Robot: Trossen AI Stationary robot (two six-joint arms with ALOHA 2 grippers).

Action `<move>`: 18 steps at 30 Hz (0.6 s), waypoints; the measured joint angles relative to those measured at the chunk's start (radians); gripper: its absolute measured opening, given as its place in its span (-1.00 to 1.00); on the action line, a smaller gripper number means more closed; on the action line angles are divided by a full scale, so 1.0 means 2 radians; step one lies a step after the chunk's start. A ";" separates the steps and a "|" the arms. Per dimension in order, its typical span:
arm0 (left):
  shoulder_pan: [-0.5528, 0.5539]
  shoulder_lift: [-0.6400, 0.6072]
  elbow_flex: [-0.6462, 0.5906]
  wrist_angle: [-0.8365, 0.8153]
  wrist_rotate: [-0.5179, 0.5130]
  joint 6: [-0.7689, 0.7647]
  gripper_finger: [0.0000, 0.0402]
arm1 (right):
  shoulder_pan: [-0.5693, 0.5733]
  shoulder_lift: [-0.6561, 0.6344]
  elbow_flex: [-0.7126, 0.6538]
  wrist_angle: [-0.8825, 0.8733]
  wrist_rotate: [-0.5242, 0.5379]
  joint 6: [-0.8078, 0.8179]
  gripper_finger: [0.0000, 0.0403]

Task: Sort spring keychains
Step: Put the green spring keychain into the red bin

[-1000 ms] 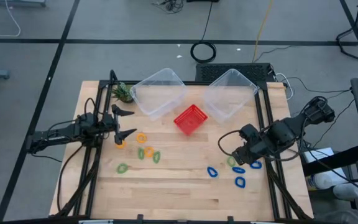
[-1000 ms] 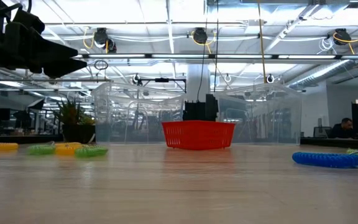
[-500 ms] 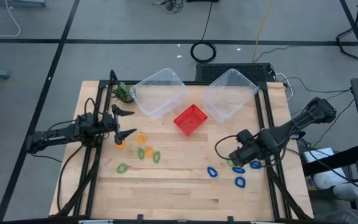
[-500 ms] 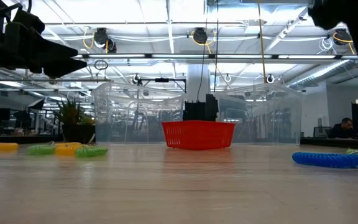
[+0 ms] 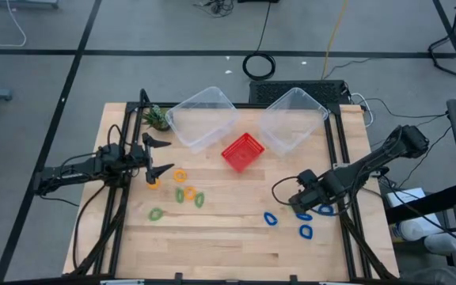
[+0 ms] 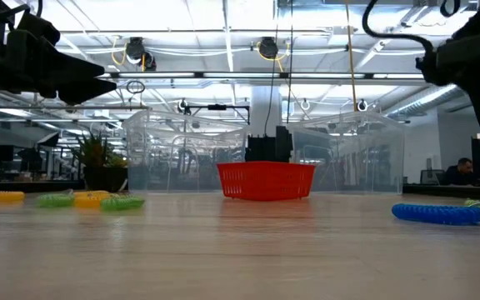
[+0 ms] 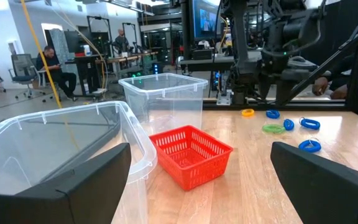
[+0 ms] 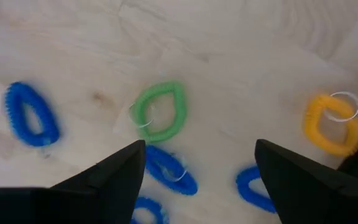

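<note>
No readable text, label, brand, number or sign shows in any view; the monitor (image 7: 205, 17) at the upper middle of the left wrist frame glows, but its content is too blurred to read.

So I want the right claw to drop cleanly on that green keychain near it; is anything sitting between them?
Nothing visible does. In the right wrist view the right claw is open above the green keychain, with bare table around it. A blue keychain lies close beside it, apparently not touching.
</note>
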 joint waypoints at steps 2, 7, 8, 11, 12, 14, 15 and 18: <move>0.000 0.000 0.000 0.000 0.000 0.000 0.97 | 0.000 0.006 -0.008 0.008 0.007 -0.003 0.45; 0.000 0.000 0.000 0.000 0.000 0.000 0.97 | 0.000 0.028 -0.013 0.015 0.024 -0.013 0.45; 0.000 0.000 0.000 0.000 0.000 0.000 0.97 | -0.001 0.032 -0.013 0.016 0.024 -0.015 0.45; 0.000 0.000 0.000 0.000 0.000 0.000 0.97 | -0.002 0.052 -0.013 0.019 0.024 -0.023 0.45; 0.000 0.000 0.000 0.000 0.000 0.000 0.97 | -0.002 0.059 -0.013 0.019 0.024 -0.026 0.45; 0.000 0.000 0.000 0.000 0.000 0.000 0.97 | -0.002 0.073 -0.013 0.025 0.023 -0.032 0.45; 0.000 0.000 0.000 0.000 0.000 0.000 0.97 | -0.003 0.080 -0.013 0.028 0.023 -0.038 0.45; 0.000 0.000 0.000 0.000 0.000 0.000 0.97 | -0.003 0.100 -0.013 0.040 0.023 -0.047 0.45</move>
